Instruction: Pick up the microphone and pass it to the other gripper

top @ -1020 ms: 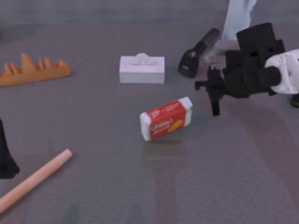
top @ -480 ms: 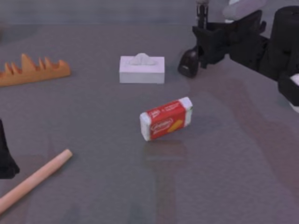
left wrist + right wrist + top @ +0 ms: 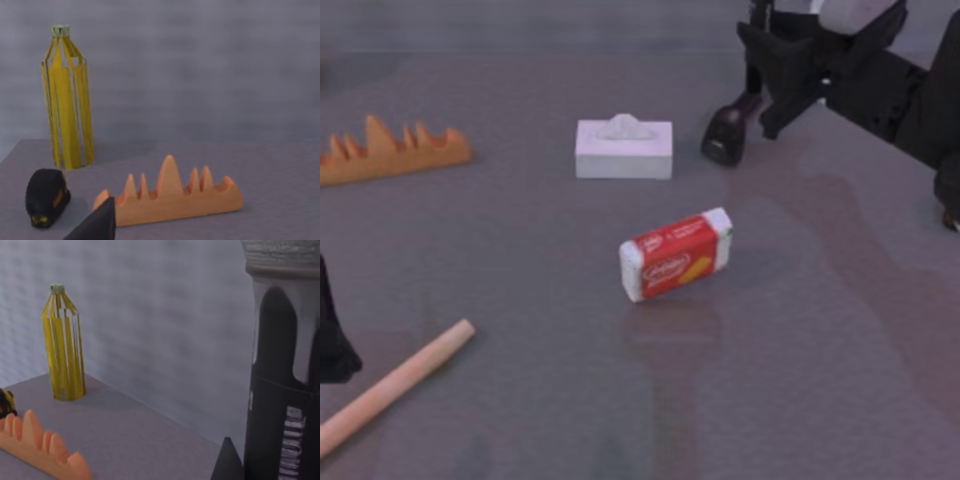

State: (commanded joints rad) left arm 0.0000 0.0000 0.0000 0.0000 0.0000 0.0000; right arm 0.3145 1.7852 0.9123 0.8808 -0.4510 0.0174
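Observation:
The microphone (image 3: 280, 390) stands upright between my right gripper's jaws in the right wrist view, black handle below a silver-grey mesh head. One dark fingertip (image 3: 227, 462) shows beside the handle. From above, my right gripper (image 3: 772, 72) hangs high over the table's far right, shut on the microphone, which is mostly hidden there by the claw. My left gripper (image 3: 332, 340) is parked at the left edge, and one fingertip (image 3: 100, 222) shows far to one side with nothing held.
A thick all-black handheld device (image 3: 730, 130) lies just under the right gripper. A red-and-white box (image 3: 675, 255), a white box (image 3: 624, 148), an orange toothed block (image 3: 390, 150) and a wooden rod (image 3: 390, 385) lie on the table. A yellow bottle (image 3: 67, 100) and a black tape measure (image 3: 46, 197) stand far left.
My right gripper has risen from the table near the black device with the microphone in it, ending higher and farther back. The left arm has stayed still.

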